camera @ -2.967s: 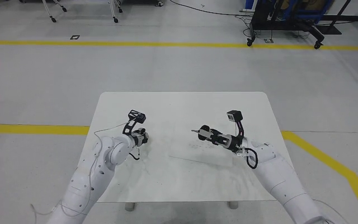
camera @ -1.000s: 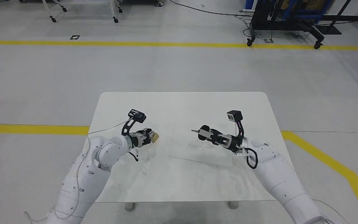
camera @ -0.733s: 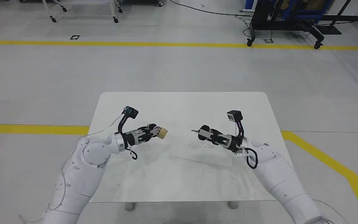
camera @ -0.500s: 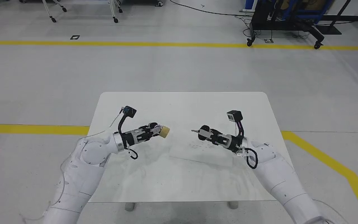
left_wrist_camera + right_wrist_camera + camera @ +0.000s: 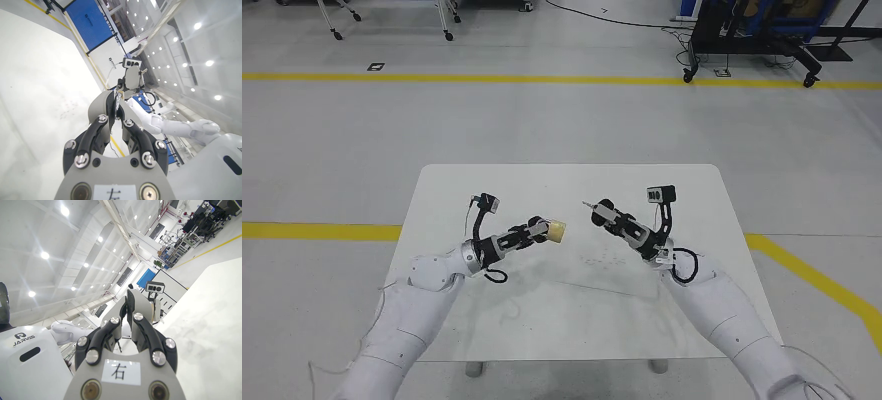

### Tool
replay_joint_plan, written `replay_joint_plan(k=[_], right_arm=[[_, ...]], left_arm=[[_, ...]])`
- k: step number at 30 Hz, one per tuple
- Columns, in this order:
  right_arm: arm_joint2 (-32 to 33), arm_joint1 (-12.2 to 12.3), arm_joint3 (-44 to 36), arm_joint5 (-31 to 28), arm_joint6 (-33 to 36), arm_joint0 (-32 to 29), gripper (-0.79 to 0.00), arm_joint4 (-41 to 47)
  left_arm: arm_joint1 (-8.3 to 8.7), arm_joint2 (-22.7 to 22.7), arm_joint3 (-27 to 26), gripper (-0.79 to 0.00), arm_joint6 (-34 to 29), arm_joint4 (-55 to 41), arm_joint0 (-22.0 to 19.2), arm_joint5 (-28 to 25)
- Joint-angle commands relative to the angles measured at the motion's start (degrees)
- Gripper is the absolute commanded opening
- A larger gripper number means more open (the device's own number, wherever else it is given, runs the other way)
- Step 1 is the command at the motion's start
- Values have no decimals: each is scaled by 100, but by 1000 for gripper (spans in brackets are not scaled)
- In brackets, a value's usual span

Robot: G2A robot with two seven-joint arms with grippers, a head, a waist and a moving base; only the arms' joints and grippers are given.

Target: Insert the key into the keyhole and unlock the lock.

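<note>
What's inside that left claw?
A brass lock: its body pokes out past the left gripper's tips, with a silvery part pinched between the fingers. The fingers cover the rest, so the keyhole can't be seen.

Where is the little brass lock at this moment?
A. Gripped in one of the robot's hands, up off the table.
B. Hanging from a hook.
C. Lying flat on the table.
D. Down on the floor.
A: the brass lock is clamped in the left hand, held above the table, opposite the key in the right hand.
</note>
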Motion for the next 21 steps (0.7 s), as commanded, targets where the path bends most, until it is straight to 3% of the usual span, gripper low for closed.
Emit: replay_joint_plan(k=[1, 4, 9, 15, 21], right_arm=[[-48, -43, 61, -30, -124, 67, -785, -63], [-85, -101, 143, -6, -402, 165, -785, -275], [-148, -200, 166, 70, -1003, 242, -785, -815], [-359, -303, 173, 76, -857, 327, -785, -795], [-520, -380, 359, 87, -594, 496, -785, -912]], left_arm=[[-34, 58, 231, -785, -336, -538, -104, 14], [-103, 106, 482, -785, -594, -1347, -210, 210], [-188, 233, 817, -785, -1589, -2246, -465, 817], [-250, 385, 1318, -785, -2042, -2132, -830, 1178], [-281, 382, 1621, -785, -1973, -2030, -944, 1188]])
